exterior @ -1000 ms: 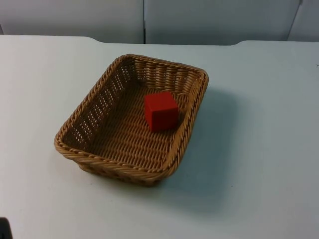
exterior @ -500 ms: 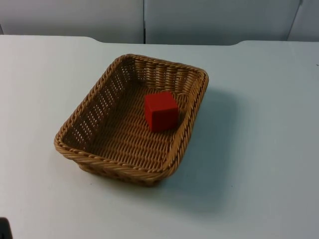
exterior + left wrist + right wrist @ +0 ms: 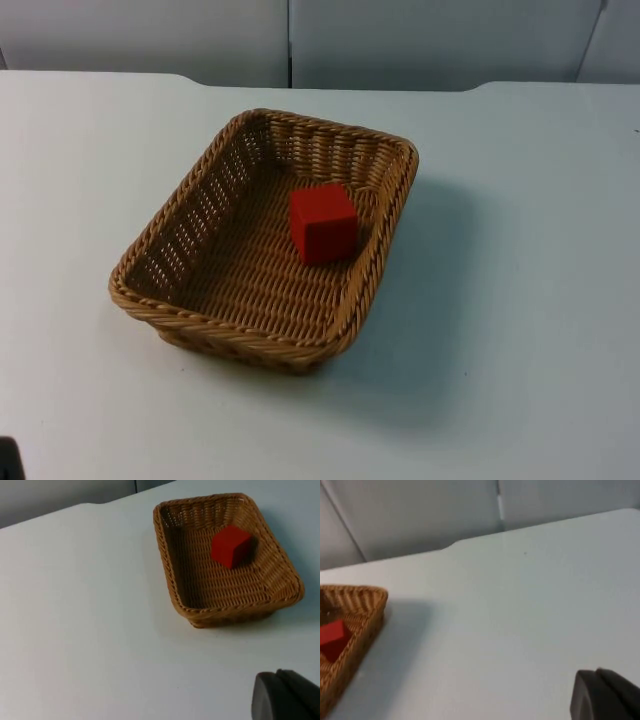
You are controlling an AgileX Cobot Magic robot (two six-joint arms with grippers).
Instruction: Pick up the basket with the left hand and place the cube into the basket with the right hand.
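**op1:** While I'm watching remotely, the red cube (image 3: 323,222) is sitting inside the basket (image 3: 180,305) on the table (image 3: 520,330).

**op2:** Grippers?

**op1:** Left gripper (image 3: 286,695), right gripper (image 3: 605,694) are hanging well away; can't tell how open.

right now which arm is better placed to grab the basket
Left, probably. Its wrist view takes in the whole basket, holding the red cube; the right wrist view catches just one basket corner.

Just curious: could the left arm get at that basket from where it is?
Probably yes. The basket sits apart on the bare table, nothing between it and the left pincer's fingertip.
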